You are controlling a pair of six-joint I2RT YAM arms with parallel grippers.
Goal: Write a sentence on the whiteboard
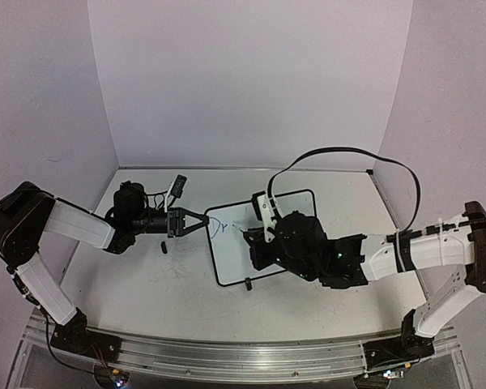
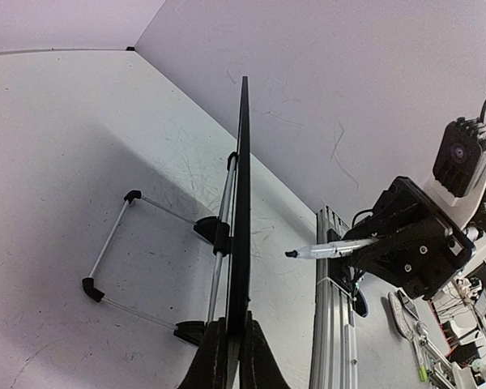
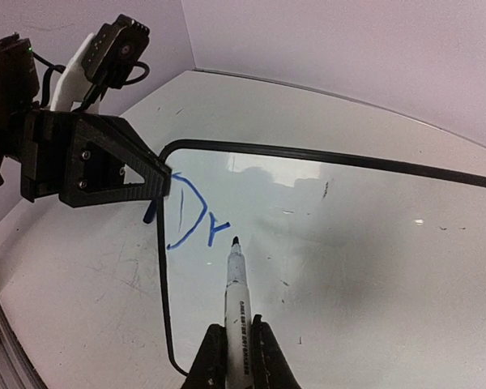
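- The whiteboard (image 1: 227, 261) stood at the centre of the overhead frame, propped on its wire stand (image 2: 113, 251). The left gripper (image 1: 202, 220) was closed tight on its left edge to steady it.
- The right gripper (image 3: 235, 361) was clamped shut around a marker (image 3: 235, 296), which pointed at the board's face.
- Only "Dr" of the sentence (image 3: 190, 220) was down, in blue, near the board's upper left corner in the right wrist frame. The writing step looked barely begun.
- The marker's tip sat just right of the "r". The left wrist frame showed a gap between tip and board, so the pen appeared clear of the surface.
- The next move, on this reading, called for setting the tip on the board just right of the "r" and forming the third letter. It would need light, even pressure, with the left arm bracing the board against the push.
- The glossy board on its thin stand looked liable to tip or slide under too hard a press.
- The desk (image 1: 146, 275) was white and scuffed, with faint grey scribbles across it.
- Plain pale walls (image 1: 251, 81) closed in the desk on three sides, and a metal rail (image 1: 227, 356) ran along the bottom of the overhead frame beneath the arms' bases.
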